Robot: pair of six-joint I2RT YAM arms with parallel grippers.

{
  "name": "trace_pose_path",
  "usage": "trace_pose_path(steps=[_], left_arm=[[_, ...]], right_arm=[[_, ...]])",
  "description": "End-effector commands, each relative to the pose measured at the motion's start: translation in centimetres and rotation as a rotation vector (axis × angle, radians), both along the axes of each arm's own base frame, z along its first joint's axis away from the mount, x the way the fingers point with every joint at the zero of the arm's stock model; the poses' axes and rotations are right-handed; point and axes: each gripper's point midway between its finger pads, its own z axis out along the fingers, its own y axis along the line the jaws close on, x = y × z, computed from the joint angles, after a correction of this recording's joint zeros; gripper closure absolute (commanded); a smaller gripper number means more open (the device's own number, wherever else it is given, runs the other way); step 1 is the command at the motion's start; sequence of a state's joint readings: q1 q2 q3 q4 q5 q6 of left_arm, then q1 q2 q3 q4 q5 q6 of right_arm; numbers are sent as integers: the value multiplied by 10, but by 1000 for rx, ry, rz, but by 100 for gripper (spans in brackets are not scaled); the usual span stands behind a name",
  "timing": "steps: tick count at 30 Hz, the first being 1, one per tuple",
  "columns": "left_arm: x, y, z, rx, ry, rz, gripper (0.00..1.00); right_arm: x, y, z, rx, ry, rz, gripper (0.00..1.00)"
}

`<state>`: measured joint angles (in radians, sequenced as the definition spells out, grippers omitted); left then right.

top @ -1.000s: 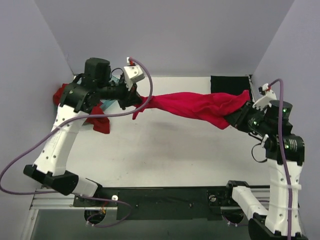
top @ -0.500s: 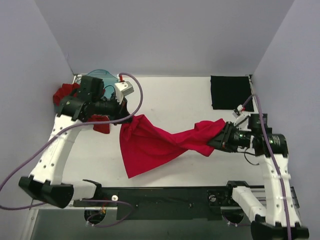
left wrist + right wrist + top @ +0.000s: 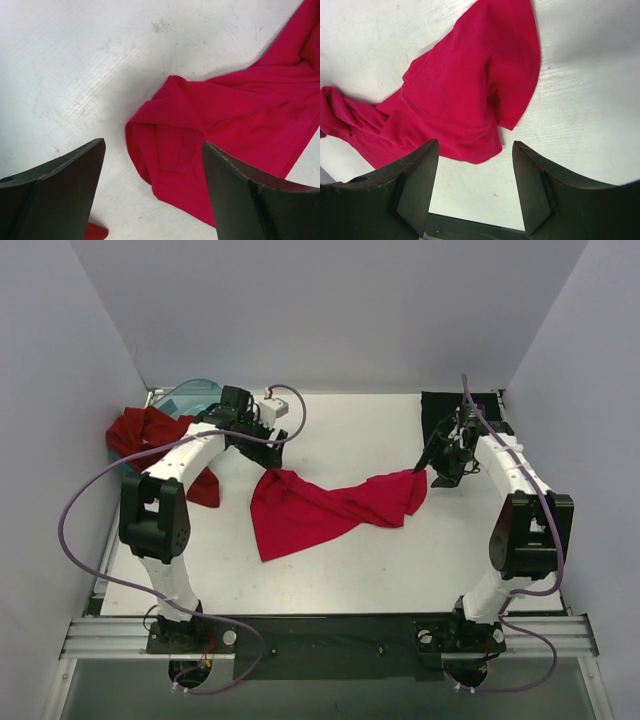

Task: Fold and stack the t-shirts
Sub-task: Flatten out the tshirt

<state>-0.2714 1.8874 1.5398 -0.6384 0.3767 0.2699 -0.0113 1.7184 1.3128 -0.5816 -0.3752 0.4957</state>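
Now left fingers (image 3: 55, 195), right fingers (image 3: 395, 200) spread; crimson tee (image 3: 300, 515) dropped, lying slack

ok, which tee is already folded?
The black tee, a flat square at the far right corner. The pink tee lies rumpled mid-table, and the dark red tee is bunched at the far left.
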Motion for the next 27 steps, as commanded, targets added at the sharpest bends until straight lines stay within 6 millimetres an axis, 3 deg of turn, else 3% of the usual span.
trace_pose_path(steps=[1, 2, 3, 4, 5, 6, 7, 8, 9, 10, 11, 12, 13, 18, 20, 23, 26, 27], left_arm=[[4, -5, 93, -25, -291, -76, 12], [-20, -11, 103, 3, -319, -171, 15], [-45, -15, 86, 6, -267, -252, 17], [-74, -21, 88, 27, -271, -355, 21], [-100, -21, 64, 42, -201, -420, 21], [-126, -24, 55, 71, -177, -512, 22], [-145, -18, 33, 110, -118, -545, 22], [-163, -19, 21, 147, -98, -611, 22], [-178, -9, -4, 205, -42, -632, 22], [-187, -14, -11, 232, -54, -683, 19], [-197, -2, -31, 298, -21, -693, 18], [-196, -8, -36, 320, -60, -718, 16], [-200, -2, -48, 373, -55, -720, 15], [-178, 6, -77, 481, -87, -677, 13], [-183, 12, -89, 499, -62, -688, 13], [-198, 21, -110, 533, -24, -708, 14], [-206, 27, -118, 539, -4, -710, 20], [-205, 25, -117, 532, -15, -705, 30]], right_arm=[[-10, -5, 45, -99, -139, 79, 44], [-20, -4, 38, -115, -127, 113, 44], [-25, -1, 43, -127, -146, 133, 44], [-36, -2, 32, -148, -119, 153, 44], [-40, 0, 34, -167, -130, 166, 44], [-47, 1, 27, -173, -112, 181, 43], [-51, 6, 28, -184, -120, 202, 43], [-57, 7, 23, -195, -108, 215, 43], [-59, 11, 24, -213, -116, 232, 43], [-62, 14, 21, -217, -106, 245, 42], [-63, 20, 20, -218, -111, 267, 42], [-63, 23, 17, -221, -113, 283, 42], [-64, 28, 13, -230, -108, 311, 41], [-61, 48, 0, -286, -105, 437, 38], [-62, 55, -20, -284, -46, 491, 36], [-55, 53, -34, -317, 13, 512, 36], [-48, 55, -46, -361, 19, 553, 36], [-46, 55, -49, -374, 22, 553, 36]])
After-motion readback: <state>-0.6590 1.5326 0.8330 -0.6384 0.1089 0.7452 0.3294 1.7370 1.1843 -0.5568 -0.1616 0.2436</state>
